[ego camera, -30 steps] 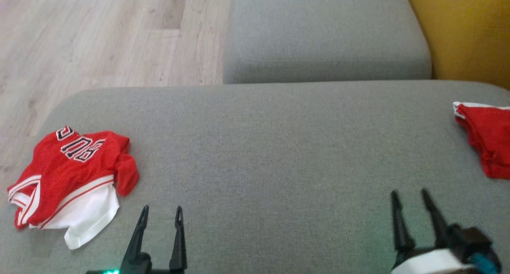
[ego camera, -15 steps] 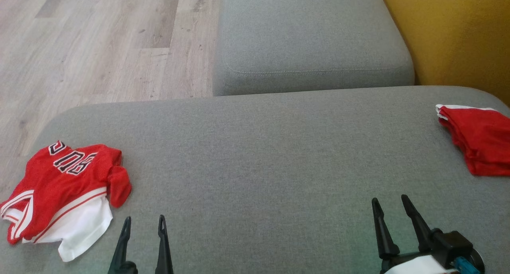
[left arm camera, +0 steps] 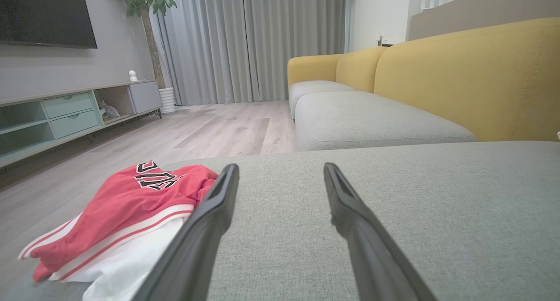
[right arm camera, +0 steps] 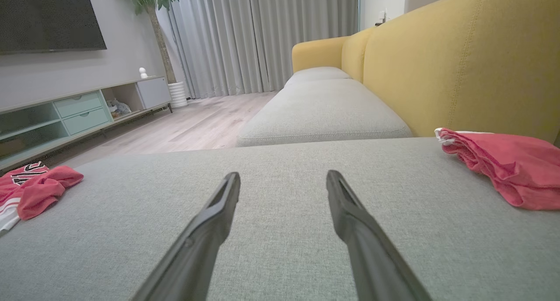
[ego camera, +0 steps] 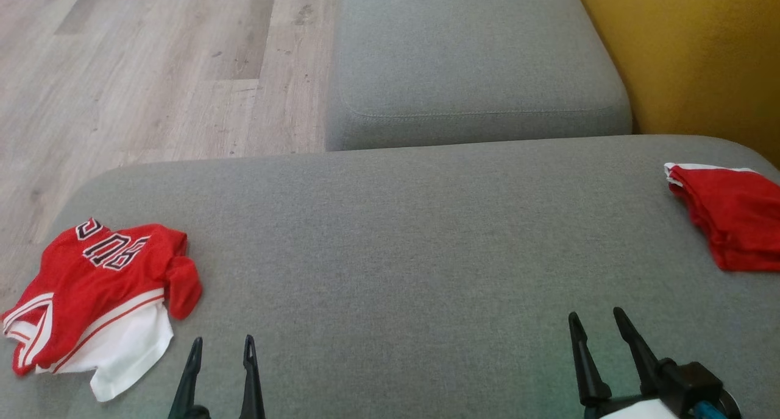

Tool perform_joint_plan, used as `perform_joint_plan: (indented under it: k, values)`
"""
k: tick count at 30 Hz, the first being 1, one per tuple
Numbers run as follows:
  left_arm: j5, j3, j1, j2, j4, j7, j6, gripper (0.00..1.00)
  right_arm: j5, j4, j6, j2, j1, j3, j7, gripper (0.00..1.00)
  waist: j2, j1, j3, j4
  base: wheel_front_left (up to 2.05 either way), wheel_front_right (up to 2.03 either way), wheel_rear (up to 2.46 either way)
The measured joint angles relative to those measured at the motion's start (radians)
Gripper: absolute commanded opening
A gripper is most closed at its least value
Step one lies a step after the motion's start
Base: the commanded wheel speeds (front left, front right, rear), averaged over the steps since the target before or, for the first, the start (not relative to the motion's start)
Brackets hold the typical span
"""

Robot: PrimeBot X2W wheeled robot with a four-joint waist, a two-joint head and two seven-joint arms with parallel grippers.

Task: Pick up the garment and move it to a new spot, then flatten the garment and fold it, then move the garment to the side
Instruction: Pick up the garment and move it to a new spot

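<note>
A crumpled red and white jersey garment (ego camera: pixel 103 285) with black lettering lies at the left end of the grey sofa cushion (ego camera: pixel 396 236). In the left wrist view the garment (left arm camera: pixel 127 204) sits just left of the fingers. My left gripper (ego camera: pixel 222 341) stands open and empty to the right of it, apart from the cloth. My right gripper (ego camera: pixel 595 313) hovers open and empty over bare cushion at the lower right. A folded red garment (ego camera: pixel 731 218) rests at the cushion's far right edge, beyond the right gripper (right arm camera: pixel 283 174).
A second grey seat cushion (ego camera: pixel 475 59) lies behind the first, with a yellow backrest (ego camera: pixel 688 53) to the right. Wooden floor (ego camera: pixel 152 72) runs past the cushion's left and far edges. A TV cabinet (left arm camera: pixel 65 113) stands across the room.
The head camera has shifted, so the whole picture slid left and down. Both garments lie as before, and both grippers have stayed open, low over the cushion.
</note>
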Motion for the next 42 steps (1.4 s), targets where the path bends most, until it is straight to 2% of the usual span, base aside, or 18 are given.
perform_joint_plan:
  k: [5, 9, 15, 22, 27, 32, 34, 37, 40, 42]
  values:
    - [0.003, 0.002, 0.008, 0.000, 0.001, 0.000, -0.003, 1.00, 0.006, -0.001, 0.000, 0.000, 0.001, -0.005, 0.000, 1.00, 0.0000, 0.0000, -0.001, 0.027, 0.00, 0.00, 0.00]
    - [0.010, 0.006, 0.008, 0.000, 0.001, 0.000, -0.008, 1.00, 0.008, -0.002, 0.000, 0.000, 0.004, -0.001, 0.000, 1.00, 0.0000, 0.0000, 0.001, 0.073, 0.00, 0.00, 0.00]
    - [0.017, 0.036, 0.009, 0.001, -0.002, 0.000, -0.008, 1.00, 0.024, -0.008, 0.000, 0.000, 0.016, 0.025, 0.000, 1.00, 0.0000, 0.0000, 0.007, 0.186, 0.00, 0.00, 0.00]
    - [0.017, 0.076, 0.010, 0.005, -0.018, 0.000, -0.003, 1.00, 0.030, -0.017, 0.000, 0.000, 0.002, 0.050, 0.000, 1.00, 0.0000, 0.0000, 0.025, 0.349, 0.00, 0.00, 0.00]
    - [0.006, 0.105, 0.010, 0.004, -0.050, 0.000, 0.025, 1.00, 0.019, -0.016, 0.000, 0.001, -0.067, 0.081, 0.000, 1.00, 0.0000, 0.0000, 0.063, 0.414, 0.00, 0.00, 0.00]
    - [0.003, 0.141, -0.007, 0.004, -0.071, 0.000, 0.032, 1.00, 0.001, -0.016, 0.000, 0.001, -0.106, 0.086, 0.000, 1.00, 0.0000, 0.0001, 0.119, 0.460, 0.00, 0.00, 0.00]
    - [0.008, 0.157, -0.038, 0.013, -0.074, 0.000, 0.022, 1.00, -0.009, -0.018, 0.000, 0.001, -0.103, 0.075, 0.000, 1.00, 0.0000, 0.0001, 0.136, 0.473, 0.00, 0.00, 0.00]
    - [0.007, 0.166, -0.134, 0.041, -0.067, 0.000, -0.016, 1.00, -0.012, -0.038, 0.000, -0.007, -0.094, 0.041, 0.000, 1.00, 0.0000, 0.0000, 0.167, 0.485, 0.00, 0.00, 0.00]
    - [0.007, 0.173, -0.277, 0.055, -0.025, 0.000, -0.040, 1.00, -0.024, -0.059, 0.000, -0.058, -0.086, 0.036, 0.000, 1.00, 0.0000, 0.0001, 0.217, 0.483, 0.00, 0.00, 0.00]
    - [0.012, 0.170, -0.385, 0.072, 0.052, 0.000, -0.054, 1.00, -0.034, -0.077, 0.000, -0.106, -0.089, 0.029, 0.000, 1.00, 0.0000, 0.0002, 0.258, 0.476, 0.00, 0.00, 0.00]
